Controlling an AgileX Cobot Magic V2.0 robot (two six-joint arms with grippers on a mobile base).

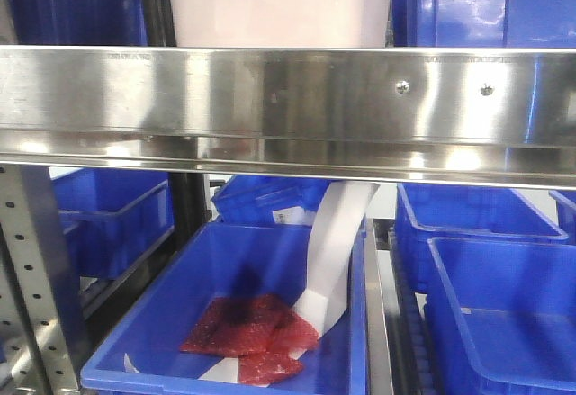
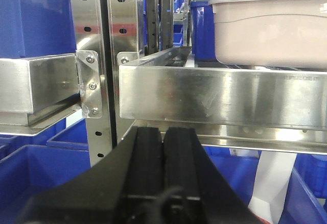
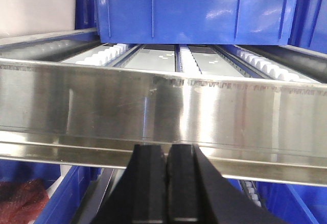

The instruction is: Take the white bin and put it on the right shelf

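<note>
The white bin (image 1: 279, 4) stands on the rack shelf behind the shiny steel front rail (image 1: 288, 98), between blue bins. It also shows in the left wrist view (image 2: 271, 27) at the upper right, and its corner shows in the right wrist view (image 3: 36, 7) at the upper left. My left gripper (image 2: 163, 132) is shut and empty, just below and in front of the rail (image 2: 219, 99). My right gripper (image 3: 166, 150) is shut and empty, its tips at the rail's (image 3: 163, 101) lower edge. Neither gripper touches the bin.
Blue bins (image 1: 486, 4) flank the white bin on the shelf. Below, an open blue bin (image 1: 243, 314) holds red mesh bags (image 1: 252, 332) and a white paper strip. Perforated grey uprights (image 2: 94, 55) stand at left. Roller tracks (image 3: 204, 60) run under a blue bin (image 3: 194, 9).
</note>
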